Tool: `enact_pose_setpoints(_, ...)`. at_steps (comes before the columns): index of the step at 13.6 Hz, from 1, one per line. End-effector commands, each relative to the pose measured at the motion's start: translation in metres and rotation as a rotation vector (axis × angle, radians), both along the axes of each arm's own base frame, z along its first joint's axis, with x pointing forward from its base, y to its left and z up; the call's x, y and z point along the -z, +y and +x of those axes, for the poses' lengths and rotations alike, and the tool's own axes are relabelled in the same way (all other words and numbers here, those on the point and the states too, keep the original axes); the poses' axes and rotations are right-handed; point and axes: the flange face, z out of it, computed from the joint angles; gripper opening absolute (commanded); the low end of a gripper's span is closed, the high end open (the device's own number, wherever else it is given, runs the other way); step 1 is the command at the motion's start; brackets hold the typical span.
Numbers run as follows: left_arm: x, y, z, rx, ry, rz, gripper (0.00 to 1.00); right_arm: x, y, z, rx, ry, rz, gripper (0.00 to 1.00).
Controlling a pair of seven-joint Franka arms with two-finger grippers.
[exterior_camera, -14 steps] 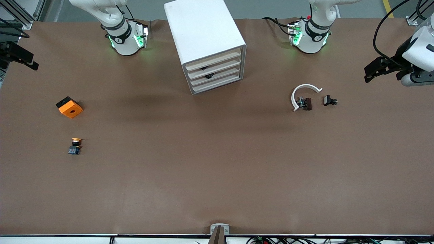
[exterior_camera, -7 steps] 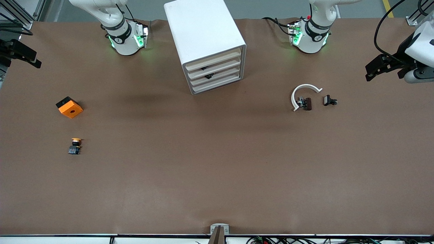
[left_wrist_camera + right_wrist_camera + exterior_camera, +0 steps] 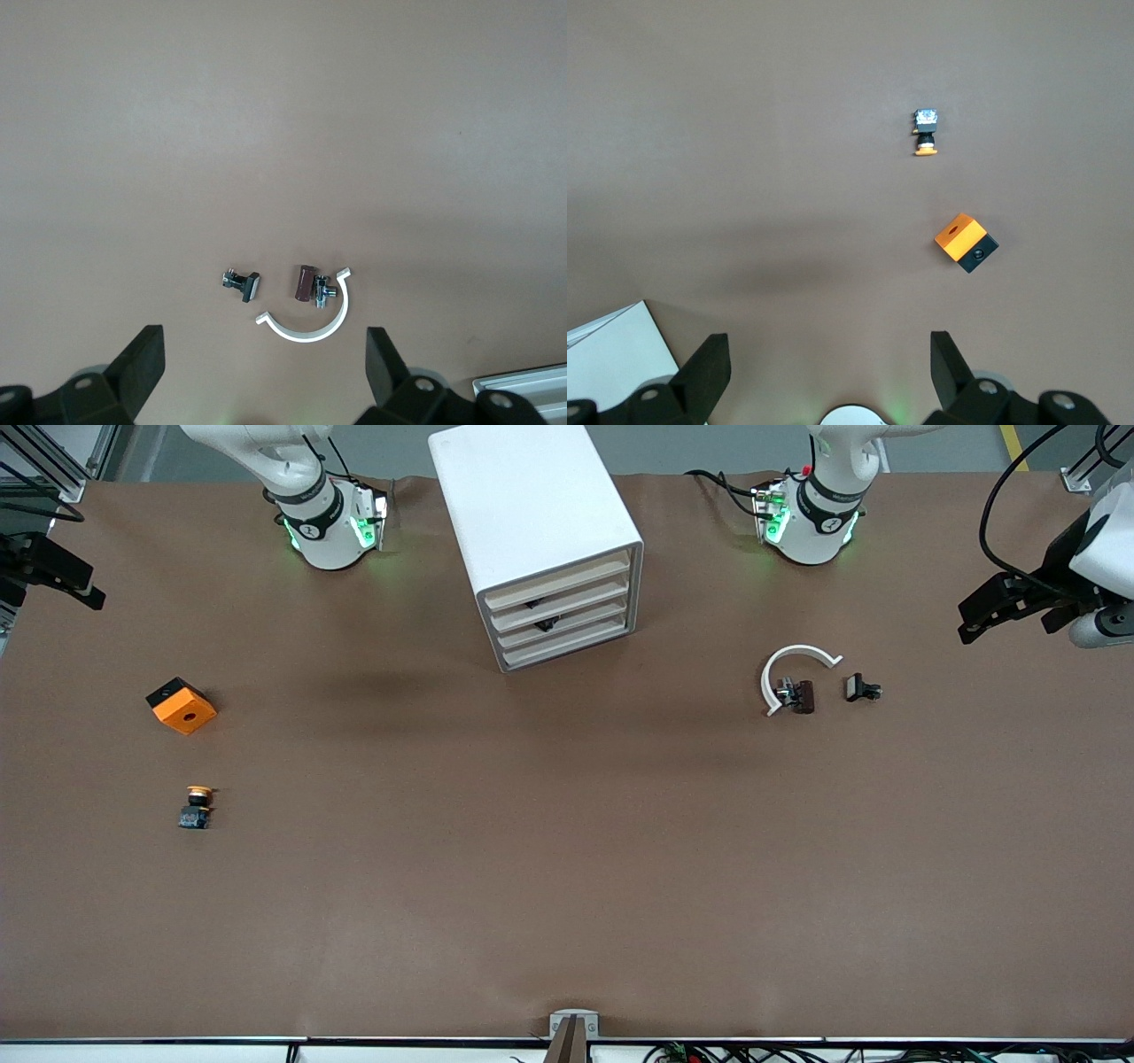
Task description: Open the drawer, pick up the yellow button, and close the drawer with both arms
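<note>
a smooth white box cabinet (image 3: 532, 522) stands on the matte brown table (image 3: 567, 850), its drawers (image 3: 560, 615) shut. toward the right arm's end from it lies the tiny orange-capped button (image 3: 196, 807). left gripper (image 3: 263, 376) and right gripper (image 3: 828, 376) both hang spread wide, empty

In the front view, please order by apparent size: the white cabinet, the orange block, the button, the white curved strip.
1. White cabinet, by far.
2. White curved strip.
3. Orange block, close to the strip, so these two are uncertain.
4. Button, smallest.
</note>
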Motion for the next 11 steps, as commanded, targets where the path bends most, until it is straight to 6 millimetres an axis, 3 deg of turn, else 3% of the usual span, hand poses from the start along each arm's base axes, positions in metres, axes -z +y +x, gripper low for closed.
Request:
enact_pose_setpoints(1,-0.0043,-0.0018,0.0002,0.02,0.017,-0.01,1.0,-0.0041,-0.0006,-0.0073,0.006,-0.027,0.004,1.0)
enact_pose_setpoints(6,-0.0006,0.0033,-0.0021,0.117,0.046,-0.01,1.0,-0.0072,-0.0002,-0.0076,-0.006,-0.047,0.001,1.0)
enact_pose_setpoints(11,-0.0005,0.0034,-0.0016,0.106,0.045,-0.01,1.0,-0.0082,-0.0004,-0.0078,-0.009,-0.052,0.0,1.0)
